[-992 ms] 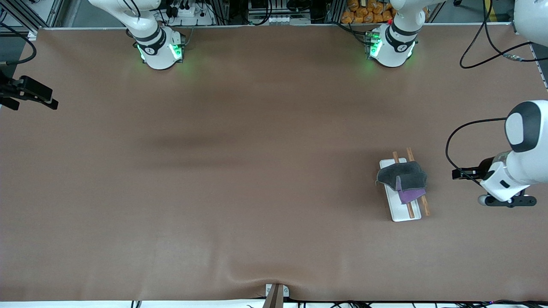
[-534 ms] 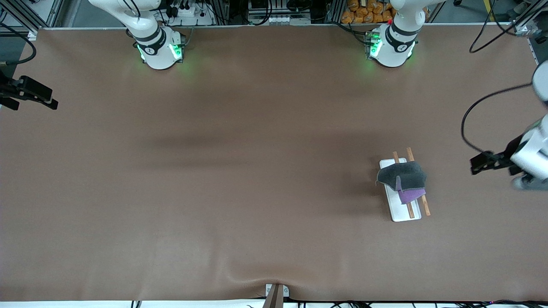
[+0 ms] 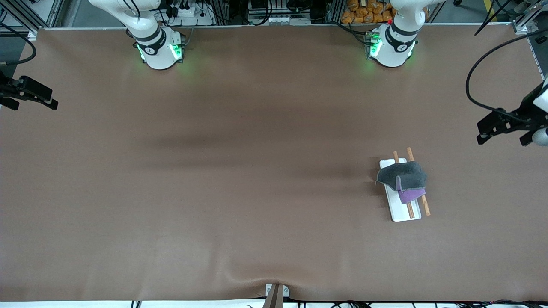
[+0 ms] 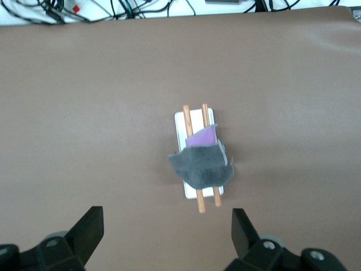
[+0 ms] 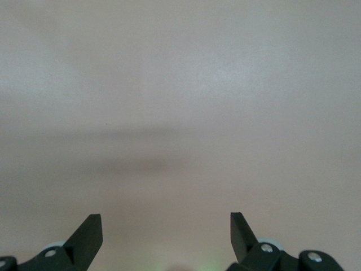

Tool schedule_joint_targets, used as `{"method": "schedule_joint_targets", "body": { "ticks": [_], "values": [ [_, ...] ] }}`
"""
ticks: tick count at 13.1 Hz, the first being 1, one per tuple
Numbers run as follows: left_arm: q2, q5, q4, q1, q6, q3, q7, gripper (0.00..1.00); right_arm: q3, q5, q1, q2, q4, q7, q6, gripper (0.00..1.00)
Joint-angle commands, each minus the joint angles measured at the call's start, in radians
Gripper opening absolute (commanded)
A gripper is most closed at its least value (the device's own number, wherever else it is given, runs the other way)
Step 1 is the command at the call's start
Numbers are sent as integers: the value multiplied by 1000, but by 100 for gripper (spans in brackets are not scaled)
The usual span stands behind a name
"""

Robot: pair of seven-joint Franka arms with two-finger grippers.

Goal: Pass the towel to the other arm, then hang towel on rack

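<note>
The dark-grey towel (image 3: 402,176) lies draped over the two wooden rods of the rack (image 3: 404,212), its purple reverse side hanging out on the side nearer the front camera. The left wrist view shows the towel (image 4: 201,167) on the rack (image 4: 180,121) from high above. My left gripper (image 4: 166,219) is open and empty, up in the air, away from the rack toward the left arm's end of the table; its hand shows at the front view's edge (image 3: 537,136). My right gripper (image 5: 166,221) is open and empty over bare table and waits.
The brown table mat (image 3: 239,171) is wide and bare around the rack. The right arm's hand (image 3: 30,92) hangs at the right arm's end of the table. A small clamp (image 3: 276,293) sits at the table's front edge. A black cable (image 3: 471,85) loops by the left hand.
My left gripper has drawn away from the rack, toward the left arm's end of the table and the bases. The towel stays on the rods. The right arm has not moved.
</note>
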Motion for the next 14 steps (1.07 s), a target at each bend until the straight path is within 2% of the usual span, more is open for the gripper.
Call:
{"method": "schedule_joint_targets", "body": {
  "ticks": [1, 2, 3, 4, 5, 8, 14],
  "values": [
    [-24, -15, 6, 4, -30, -28, -85, 100, -1, 14, -2, 3, 13, 16, -3, 100],
    [-39, -15, 8, -15, -32, -14, -87, 100, -1, 14, -2, 3, 13, 16, -3, 100],
    [-41, -10, 6, -88, -47, 33, -93, 100, -1, 14, -2, 3, 13, 16, -3, 100],
    [-43, -10, 6, -178, -82, 123, -108, 100, -1, 14, -2, 3, 13, 16, -3, 100],
    [-41, -10, 6, -217, -119, 162, -128, 100, -1, 14, -2, 3, 13, 16, -3, 100],
    [-26, 0, 2, -263, -130, 179, -136, 100, -1, 14, -1, 3, 13, 16, -3, 100],
    [-59, -1, -43, -265, -128, 198, -139, 100, -1, 14, -2, 3, 13, 16, -3, 100]
  ]
}}
